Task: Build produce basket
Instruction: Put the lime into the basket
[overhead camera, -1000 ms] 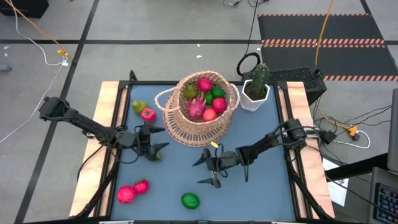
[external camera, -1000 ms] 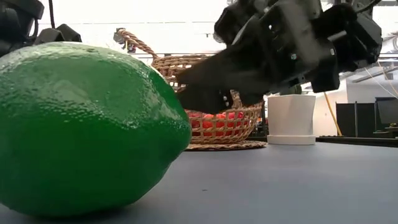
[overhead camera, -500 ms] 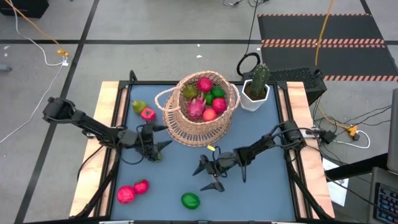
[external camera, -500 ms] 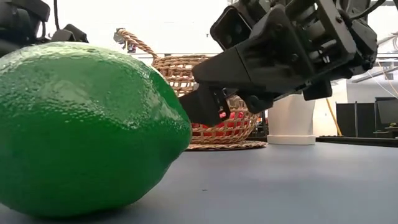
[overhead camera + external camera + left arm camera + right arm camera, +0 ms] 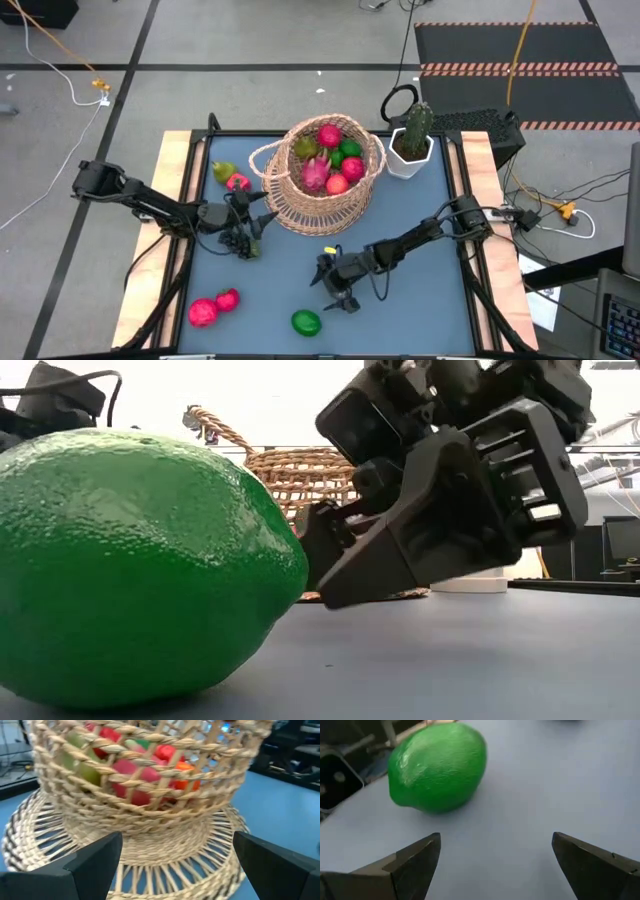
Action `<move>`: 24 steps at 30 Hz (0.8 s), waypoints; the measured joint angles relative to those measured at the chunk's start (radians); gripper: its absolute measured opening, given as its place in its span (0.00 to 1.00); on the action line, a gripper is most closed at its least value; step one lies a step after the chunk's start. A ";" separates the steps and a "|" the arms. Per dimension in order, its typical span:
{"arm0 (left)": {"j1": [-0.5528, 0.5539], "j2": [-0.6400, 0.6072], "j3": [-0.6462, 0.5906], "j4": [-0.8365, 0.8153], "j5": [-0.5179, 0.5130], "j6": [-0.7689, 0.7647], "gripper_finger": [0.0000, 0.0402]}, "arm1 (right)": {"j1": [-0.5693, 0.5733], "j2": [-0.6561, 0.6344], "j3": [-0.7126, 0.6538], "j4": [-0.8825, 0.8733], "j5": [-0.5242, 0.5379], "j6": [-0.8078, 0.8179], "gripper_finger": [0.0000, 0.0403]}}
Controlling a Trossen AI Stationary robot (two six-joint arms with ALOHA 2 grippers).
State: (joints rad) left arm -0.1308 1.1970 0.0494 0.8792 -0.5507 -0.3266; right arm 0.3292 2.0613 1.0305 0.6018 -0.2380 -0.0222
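Note:
The tan wicker basket (image 5: 320,178) stands at the table's far middle, with several toy fruits (image 5: 328,158) in it. My left gripper (image 5: 258,222) hovers open by the basket's left foot (image 5: 165,845), its fingers pointing at the woven wall. A green lime (image 5: 306,322) lies on its side on the blue table near the front edge. My right gripper (image 5: 330,288) is open just behind and to the right of the lime (image 5: 437,767), slanting down toward it without touching. A pear (image 5: 222,171), a pink fruit (image 5: 238,182) and two red fruits (image 5: 203,312) lie loose on the left.
A white pot with a green cactus (image 5: 412,140) stands at the far right, beside the basket. Something small and dark lies on the table below my left gripper (image 5: 240,245). Bare blue table (image 5: 420,300) stretches across the near right.
My right gripper has gone toward the table's near edge and down, closer to the lime, and its wrist has tipped and turned. My left gripper has swung right, toward the basket's foot. Both stay open. No fruit has moved.

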 joint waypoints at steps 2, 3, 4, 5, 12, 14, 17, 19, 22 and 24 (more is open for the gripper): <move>0.012 0.012 0.000 0.001 0.000 -0.015 0.95 | 0.001 0.000 0.034 -0.062 -0.001 -0.057 0.93; 0.016 0.017 0.000 -0.002 0.000 -0.016 0.95 | -0.001 0.000 0.048 -0.083 -0.001 -0.087 0.93; 0.020 0.023 0.000 -0.001 0.001 -0.016 0.95 | -0.006 0.000 0.060 -0.091 -0.001 -0.115 0.93; 0.022 0.028 0.000 -0.001 0.001 -0.017 0.95 | -0.012 0.000 0.069 -0.092 -0.001 -0.139 0.93; 0.028 0.042 0.000 0.000 0.001 -0.014 0.95 | -0.044 -0.001 0.098 -0.093 -0.092 -0.158 0.93; 0.034 0.041 0.000 0.001 0.001 -0.025 0.95 | -0.052 -0.001 0.098 -0.090 -0.168 -0.139 0.93; 0.041 0.042 0.000 0.001 0.002 -0.042 0.95 | -0.062 -0.001 0.109 -0.083 -0.276 -0.116 0.93; 0.041 0.042 0.000 0.003 0.008 -0.053 0.95 | -0.063 0.014 0.124 -0.080 -0.284 -0.118 0.93; 0.040 0.042 0.007 0.013 0.009 -0.080 0.95 | -0.062 0.055 0.154 -0.111 -0.288 -0.113 0.93; 0.035 0.042 0.020 0.008 0.010 -0.079 0.95 | -0.057 0.091 0.184 -0.172 -0.293 -0.124 0.93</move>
State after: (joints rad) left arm -0.0961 1.2392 0.0690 0.8874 -0.5411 -0.4060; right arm 0.2723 2.1523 1.2149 0.4295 -0.5309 -0.1460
